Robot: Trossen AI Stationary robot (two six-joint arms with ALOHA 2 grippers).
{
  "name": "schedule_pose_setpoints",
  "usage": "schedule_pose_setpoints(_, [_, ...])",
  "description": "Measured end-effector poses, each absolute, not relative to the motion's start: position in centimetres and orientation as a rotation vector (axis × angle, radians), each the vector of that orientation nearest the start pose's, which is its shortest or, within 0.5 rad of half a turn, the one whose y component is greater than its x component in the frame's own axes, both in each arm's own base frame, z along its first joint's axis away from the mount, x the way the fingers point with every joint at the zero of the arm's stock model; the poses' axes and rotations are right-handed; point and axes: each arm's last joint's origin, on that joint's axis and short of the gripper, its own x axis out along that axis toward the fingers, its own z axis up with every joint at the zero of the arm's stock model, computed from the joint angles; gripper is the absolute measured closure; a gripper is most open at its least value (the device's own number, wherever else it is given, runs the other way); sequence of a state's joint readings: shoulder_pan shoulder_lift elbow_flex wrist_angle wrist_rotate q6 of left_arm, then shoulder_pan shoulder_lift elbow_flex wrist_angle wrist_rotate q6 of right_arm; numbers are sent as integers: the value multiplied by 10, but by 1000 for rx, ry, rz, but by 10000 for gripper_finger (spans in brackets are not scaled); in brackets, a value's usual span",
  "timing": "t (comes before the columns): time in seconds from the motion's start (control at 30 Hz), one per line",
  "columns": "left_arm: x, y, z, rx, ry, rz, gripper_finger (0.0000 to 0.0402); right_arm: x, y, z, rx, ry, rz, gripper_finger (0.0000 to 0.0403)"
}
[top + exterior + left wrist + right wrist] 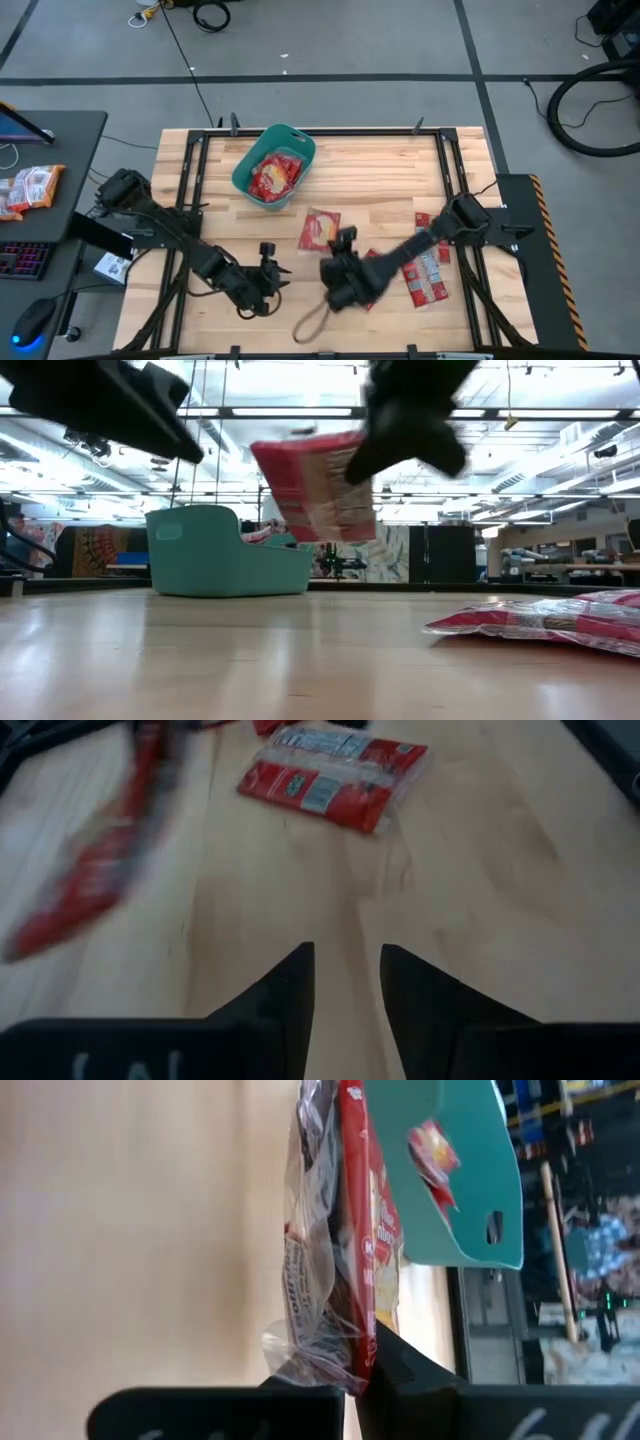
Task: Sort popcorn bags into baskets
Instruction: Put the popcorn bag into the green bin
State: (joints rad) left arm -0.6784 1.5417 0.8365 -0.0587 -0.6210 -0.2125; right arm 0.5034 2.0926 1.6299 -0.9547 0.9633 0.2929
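The right wrist view shows the right gripper [365,1365] with its two dark fingers pressed together on the end of a popcorn bag [345,1230], a red packet with a clear crinkled edge. In the low view that same held bag [315,485] hangs clear of the table [250,660], tilted, with the gripper [375,445] pinching it from above. From the high view, the right gripper [343,240] sits over the middle of the table's near half, with the bag [320,229] sticking out toward the teal basket [250,188].

The basket stands near the far edge of the table, left of centre, and already has red popcorn bags [274,175] lying inside it (how many cannot be told). More bags [428,270] lie flat on the wood on the right side, partly under the right arm.

The left gripper [268,272] moves well above the near left part of the table, holding nothing; its wrist view shows its fingers [290,995] slightly apart above bare wood, with one flat bag [335,777] lying farther off.
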Motion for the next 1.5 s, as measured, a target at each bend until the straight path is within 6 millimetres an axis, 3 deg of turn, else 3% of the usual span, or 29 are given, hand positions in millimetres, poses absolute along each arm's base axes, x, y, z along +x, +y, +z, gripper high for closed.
schedule_pose_setpoints(0.27, [214, -173, 187, 196, 590, -1, 281, 410, 122, 221, -706, 980, -591, 396])
schedule_pose_setpoints(0.53, [186, -172, 190, 161, 545, -19, 281, 456, 58, 245, -719, 872, -524, 395])
schedule_pose_setpoints(0.83, [178, -178, 190, 153, 545, -52, 281, 473, -13, 255, -573, 767, -529, 395])
schedule_pose_setpoints(0.97, [179, -178, 190, 153, 539, -40, 281, 475, -28, 257, -537, 735, -532, 395])
schedule_pose_setpoints(1.27, [186, -170, 191, 157, 518, 37, 281, 476, -42, 257, -494, 725, -473, 391])
schedule_pose_setpoints(1.5, [194, -170, 198, 74, 449, 46, 281, 475, -66, 255, -326, 689, -377, 335])
